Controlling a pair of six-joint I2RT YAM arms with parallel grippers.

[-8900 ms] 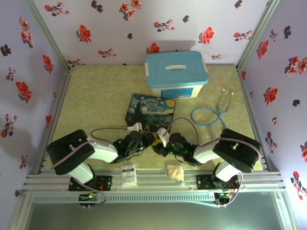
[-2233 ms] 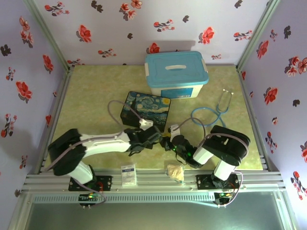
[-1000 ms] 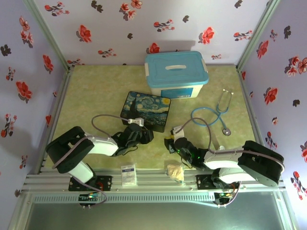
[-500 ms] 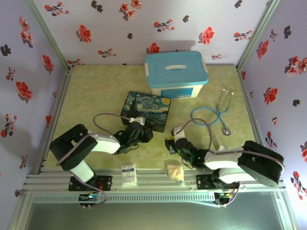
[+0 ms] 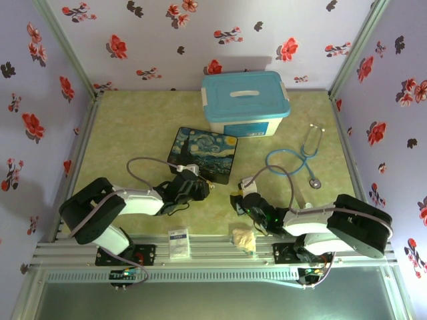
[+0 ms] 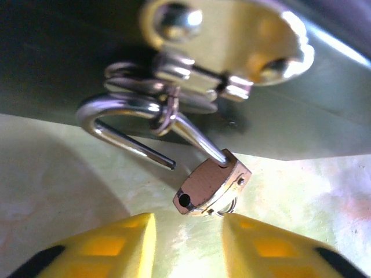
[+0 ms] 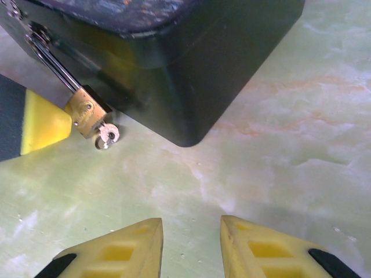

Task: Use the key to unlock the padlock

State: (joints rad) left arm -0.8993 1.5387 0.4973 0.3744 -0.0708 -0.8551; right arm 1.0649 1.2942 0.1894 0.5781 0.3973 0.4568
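The padlock (image 6: 211, 188) hangs just in front of my left gripper (image 6: 188, 219), whose yellow fingers (image 6: 124, 234) stand partly apart with nothing between them. Its shackle (image 6: 145, 119) looks sprung: one leg ends free in the air, while the bend is hooked through the ring of the hasp (image 6: 232, 52) on the starry-night box (image 7: 203, 58). From my right wrist I see the key (image 7: 107, 135) seated in the bottom of the brass body, its small head poking out just above the table (image 7: 278, 145). My right gripper (image 7: 191, 223) sits well back from the lock, fingers also parted and empty.

The main risk, as I judge it, is my own left fingertip, which sits just beside the lock body. A push from there could drive the body back up onto the free leg and snap it shut. A careless brush could also knock the key loose or shove the light box away.
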